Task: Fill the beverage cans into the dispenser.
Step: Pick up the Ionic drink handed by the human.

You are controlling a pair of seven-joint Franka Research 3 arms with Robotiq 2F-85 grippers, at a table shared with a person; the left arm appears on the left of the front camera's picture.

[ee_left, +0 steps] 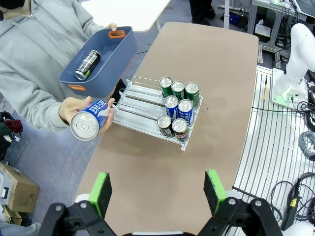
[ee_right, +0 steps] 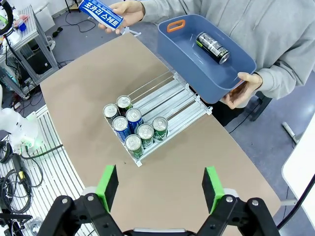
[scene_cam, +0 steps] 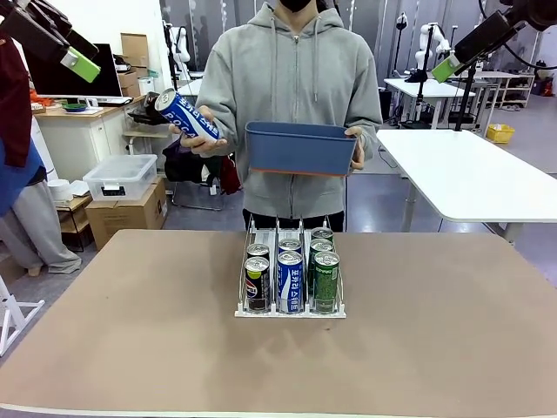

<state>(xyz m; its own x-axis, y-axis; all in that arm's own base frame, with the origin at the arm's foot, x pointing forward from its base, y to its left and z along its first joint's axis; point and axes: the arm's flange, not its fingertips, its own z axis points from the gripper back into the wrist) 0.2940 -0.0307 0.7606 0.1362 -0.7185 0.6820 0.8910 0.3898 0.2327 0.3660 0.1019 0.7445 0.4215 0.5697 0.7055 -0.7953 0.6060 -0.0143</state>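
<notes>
7 beverage cans (ee_left: 178,105) in dispenser (ee_left: 138,107) front, on table (ee_left: 147,167), well below left end effector (ee_left: 157,178) and right end effector (ee_right: 160,173), both open, empty. Person's hand (ee_left: 70,107) holds blue-and-white can (ee_left: 91,119), beyond dispenser.

free: dispenser (ee_right: 173,100) rear lanes | obstacle: cans (ee_right: 134,115) at front

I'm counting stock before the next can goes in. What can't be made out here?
Front view: what lies in the blue bin, behind its near wall.
Front view: labels of the rear cans, behind the front cans in the dispenser.
Wrist views: print on the black can in the bin, too small.
</notes>
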